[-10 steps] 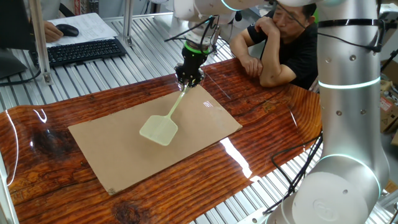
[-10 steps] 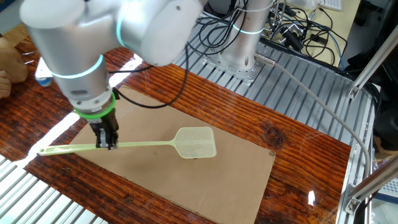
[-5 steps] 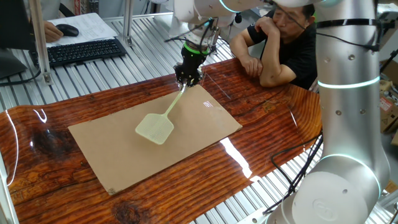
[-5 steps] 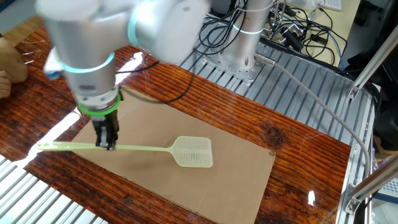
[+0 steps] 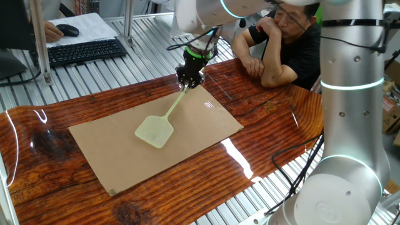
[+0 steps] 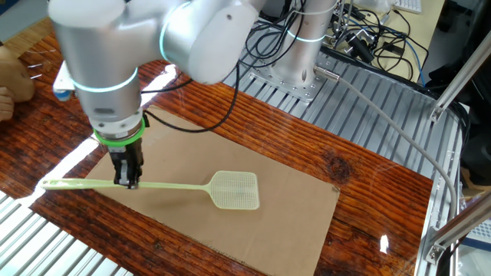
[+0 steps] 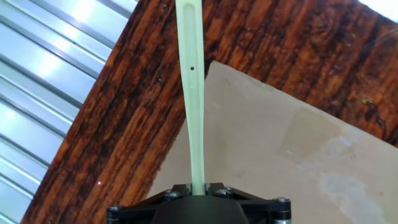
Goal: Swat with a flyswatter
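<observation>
The brown cardboard sheet lies flat on the shiny wooden table. Over the middle of the sheet is the mesh head of the flyswatter, low and close to the sheet. Its long thin handle runs back to the sheet's far edge. There the gripper is closed tight on the handle. Past the sheet, 1 man leans on the table.

Wooden table under cardboard sheet

Two opposite high table views, hand view close, downward
</observation>
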You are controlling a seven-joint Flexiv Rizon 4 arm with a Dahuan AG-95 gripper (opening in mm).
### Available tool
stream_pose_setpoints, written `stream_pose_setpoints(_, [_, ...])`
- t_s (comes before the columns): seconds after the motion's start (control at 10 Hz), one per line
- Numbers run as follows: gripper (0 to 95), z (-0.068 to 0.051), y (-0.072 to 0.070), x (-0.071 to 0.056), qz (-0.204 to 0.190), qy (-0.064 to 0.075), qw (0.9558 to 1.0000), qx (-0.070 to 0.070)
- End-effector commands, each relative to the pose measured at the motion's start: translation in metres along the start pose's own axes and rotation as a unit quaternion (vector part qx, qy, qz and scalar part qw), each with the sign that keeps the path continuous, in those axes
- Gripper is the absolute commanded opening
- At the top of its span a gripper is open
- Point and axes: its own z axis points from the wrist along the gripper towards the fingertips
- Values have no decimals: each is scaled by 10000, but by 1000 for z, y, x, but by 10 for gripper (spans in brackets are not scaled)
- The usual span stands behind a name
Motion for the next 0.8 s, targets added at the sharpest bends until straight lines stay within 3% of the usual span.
stream_pose_setpoints(0.1, [0, -1, -4, 3, 19, -187, 9998, -15])
stream_pose_setpoints(0.2, [0, 0, -4, 3, 11, -224, 9997, -7])
stream_pose_setpoints(0.3, [0, 1, -3, 3, -8, -177, 9998, 8])
stream_pose_setpoints(0.5, [0, 1, -3, 3, -88, 106, 9998, 115])
stream_pose_setpoints(0.8, [0, -1, -4, 3, -195, 311, 9990, 250])
